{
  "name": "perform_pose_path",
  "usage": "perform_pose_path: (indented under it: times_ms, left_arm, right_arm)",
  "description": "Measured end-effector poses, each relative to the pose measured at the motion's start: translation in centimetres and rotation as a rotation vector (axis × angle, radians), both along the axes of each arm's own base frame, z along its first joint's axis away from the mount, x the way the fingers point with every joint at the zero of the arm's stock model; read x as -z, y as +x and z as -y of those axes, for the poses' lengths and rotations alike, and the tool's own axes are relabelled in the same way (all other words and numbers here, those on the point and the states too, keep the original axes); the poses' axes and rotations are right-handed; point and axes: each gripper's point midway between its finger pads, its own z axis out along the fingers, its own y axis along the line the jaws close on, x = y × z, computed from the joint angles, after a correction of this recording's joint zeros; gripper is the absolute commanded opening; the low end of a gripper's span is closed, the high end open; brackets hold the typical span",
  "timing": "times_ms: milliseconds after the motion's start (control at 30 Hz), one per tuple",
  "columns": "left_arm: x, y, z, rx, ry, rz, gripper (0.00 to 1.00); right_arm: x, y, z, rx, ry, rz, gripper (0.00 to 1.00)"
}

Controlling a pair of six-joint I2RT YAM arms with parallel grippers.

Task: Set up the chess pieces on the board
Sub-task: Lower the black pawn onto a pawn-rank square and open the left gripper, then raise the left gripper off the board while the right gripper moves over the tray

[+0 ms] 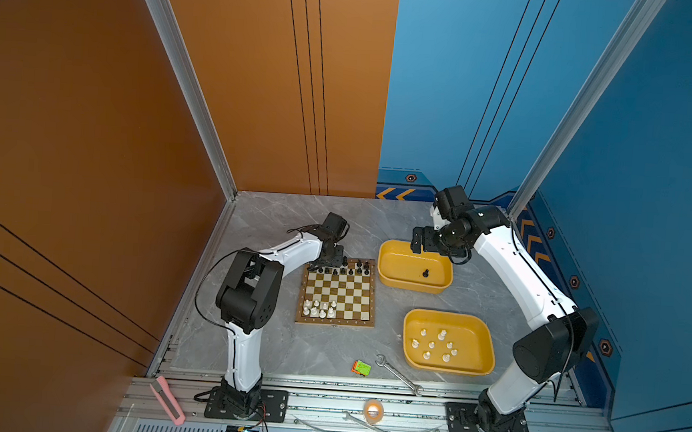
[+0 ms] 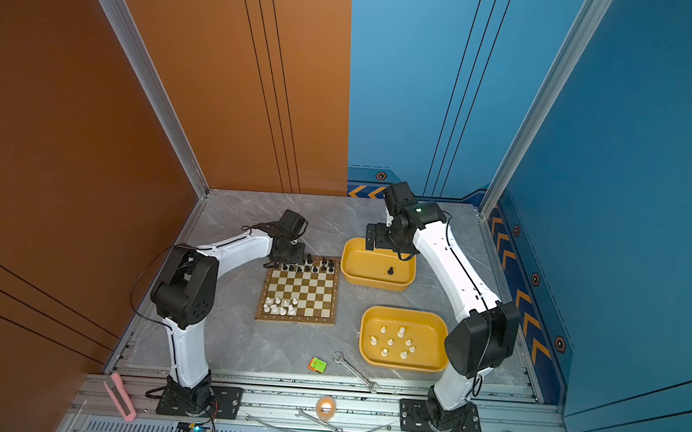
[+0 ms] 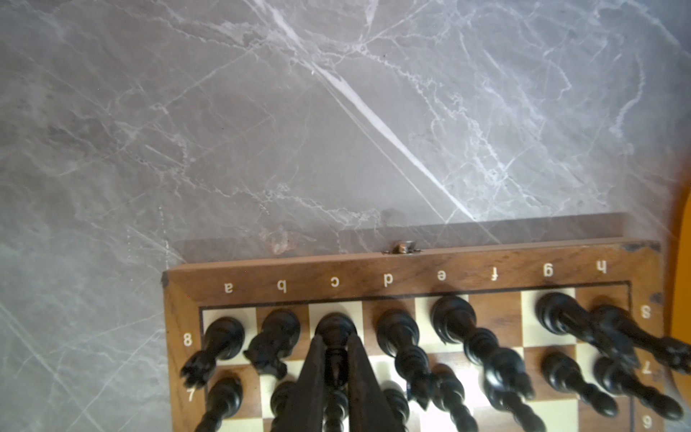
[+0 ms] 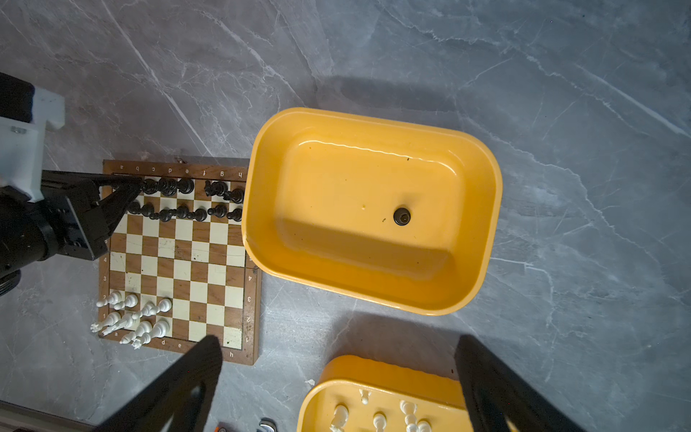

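The board [image 1: 336,297] [image 2: 301,295] lies mid-table. Black chess pieces [image 1: 353,267] [image 4: 187,198] fill most of its two far rows. Several white ones [image 1: 320,309] [image 4: 134,318] stand in its near left corner. In the left wrist view my left gripper [image 3: 335,338] is shut on a black piece [image 3: 335,327] that stands on square c8. It shows at the far left corner [image 1: 326,263]. My right gripper [image 4: 336,374] [image 1: 417,241] hangs open and empty above the far yellow tray [image 1: 386,278]. One black piece [image 1: 425,273] [image 4: 402,216] stands in that tray.
A near yellow tray [image 1: 480,360] [image 4: 374,374] holds several white pieces [image 1: 435,344]. A wrench [image 1: 398,373] and a green-orange block [image 1: 361,367] lie near the front edge. A pink cutter [image 1: 167,398], a tape roll [image 1: 373,410] and tools rest on the front rail.
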Motion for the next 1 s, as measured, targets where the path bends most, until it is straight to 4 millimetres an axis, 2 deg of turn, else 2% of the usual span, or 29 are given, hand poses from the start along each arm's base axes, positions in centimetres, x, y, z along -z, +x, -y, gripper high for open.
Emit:
perform_pose_path:
  times_ms: [367,667,800,1000]
  left_arm:
    - [0.0,0.0,0.1,0.004,-0.003,-0.002,0.33]
    - [-0.3,0.2,0.4,0.010,-0.016,0.004,0.48]
    - [-1.1,0.7,0.7,0.010,-0.026,0.023,0.53]
    - [-3.6,2.0,1.3,0.014,-0.056,0.081,0.56]
  right_arm:
    - [0.3,0.1,0.0,-0.001,-0.003,-0.009,1.00]
    - [-0.6,0.5,-0.2,0.000,0.006,0.016,1.00]
    - [-0.6,0.5,-0.1,0.002,0.002,0.018,1.00]
    - [-0.1,0.9,0.4,0.016,-0.015,0.011,1.00]
